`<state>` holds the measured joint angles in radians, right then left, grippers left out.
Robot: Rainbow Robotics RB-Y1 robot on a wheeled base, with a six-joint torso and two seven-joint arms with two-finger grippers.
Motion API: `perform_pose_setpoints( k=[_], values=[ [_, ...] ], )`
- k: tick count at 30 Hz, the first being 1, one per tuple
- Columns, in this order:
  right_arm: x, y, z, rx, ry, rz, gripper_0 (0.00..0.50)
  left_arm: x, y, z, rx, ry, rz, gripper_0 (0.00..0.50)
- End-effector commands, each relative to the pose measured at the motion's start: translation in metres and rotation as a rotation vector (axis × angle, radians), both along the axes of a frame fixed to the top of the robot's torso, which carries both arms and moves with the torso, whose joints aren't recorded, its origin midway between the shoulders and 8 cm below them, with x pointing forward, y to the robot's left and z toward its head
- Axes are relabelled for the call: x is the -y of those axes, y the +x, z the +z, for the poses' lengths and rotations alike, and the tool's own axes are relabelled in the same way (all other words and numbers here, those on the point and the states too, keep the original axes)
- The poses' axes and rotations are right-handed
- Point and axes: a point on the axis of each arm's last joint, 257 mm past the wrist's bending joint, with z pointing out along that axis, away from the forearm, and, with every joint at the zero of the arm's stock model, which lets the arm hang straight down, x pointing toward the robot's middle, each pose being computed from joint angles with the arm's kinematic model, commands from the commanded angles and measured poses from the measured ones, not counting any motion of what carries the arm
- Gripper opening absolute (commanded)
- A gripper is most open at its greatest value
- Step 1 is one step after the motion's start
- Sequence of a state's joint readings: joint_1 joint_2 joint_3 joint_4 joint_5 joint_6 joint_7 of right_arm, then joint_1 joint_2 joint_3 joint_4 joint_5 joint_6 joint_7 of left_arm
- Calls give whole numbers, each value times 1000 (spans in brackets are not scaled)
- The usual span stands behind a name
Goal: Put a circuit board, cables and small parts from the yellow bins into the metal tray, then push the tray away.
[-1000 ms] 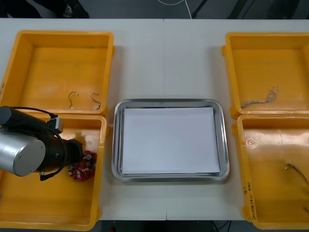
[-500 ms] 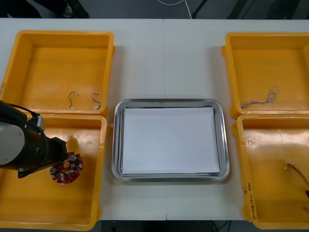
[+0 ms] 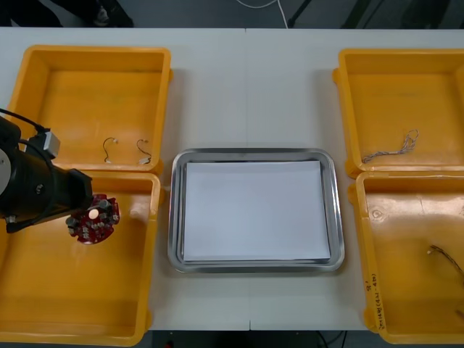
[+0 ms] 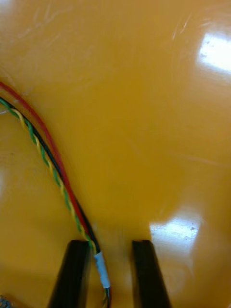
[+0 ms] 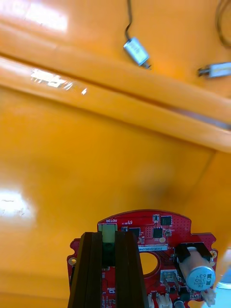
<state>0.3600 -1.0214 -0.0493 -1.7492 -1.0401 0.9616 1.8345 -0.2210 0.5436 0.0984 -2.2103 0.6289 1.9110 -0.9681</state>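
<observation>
Left tool, pinching circuit board, has carried it farther away (right tool spread, astride cable).

The metal tray lies bare across its white inside, open from above. The near left yellow bin has its right wall, then the tray's left rim, between the circuit board and that room. The table beyond the tray's far edge is free. A red and yellow cable crosses the near right yellow bin floor.

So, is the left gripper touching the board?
Touching. In the left wrist view the left gripper is shut on a green part at the board's edge, with no gap between them.
</observation>
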Motion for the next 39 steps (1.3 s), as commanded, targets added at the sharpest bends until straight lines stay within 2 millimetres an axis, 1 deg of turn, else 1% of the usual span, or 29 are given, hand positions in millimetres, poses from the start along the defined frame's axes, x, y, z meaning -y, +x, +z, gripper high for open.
perform_pose_setpoints(
  k=[1,4,11,15,20,24,26,29,31,32,35,39],
  values=[
    [2,1,-1,-8,-12,10,0,3,13,36,81,77,-93,0],
    [1,1,0,-7,-10,8,0,11,16,38,85,90,-120,0],
    [2,5,3,3,-1,-4,0,42,19,43,85,108,-204,0],
    [2,9,11,12,3,-10,0,63,20,45,86,114,-254,0],
    [0,7,20,-15,16,-24,0,85,20,47,89,126,-306,0],
    [-3,7,30,-31,23,-28,0,109,21,52,104,127,-354,0],
    [-3,7,37,-40,20,-26,0,120,21,55,111,125,-378,0],
    [-3,8,54,-55,8,-19,0,141,19,56,116,121,-418,0],
    [-2,9,64,-60,1,-15,0,152,19,57,116,119,-437,0],
    [-1,7,67,-65,-2,-15,0,154,18,57,114,120,-442,0],
    [0,9,87,-68,-10,-16,0,169,18,50,98,136,-465,0],
    [2,8,104,-75,-12,-24,0,178,19,42,87,179,-482,0]
  ],
)
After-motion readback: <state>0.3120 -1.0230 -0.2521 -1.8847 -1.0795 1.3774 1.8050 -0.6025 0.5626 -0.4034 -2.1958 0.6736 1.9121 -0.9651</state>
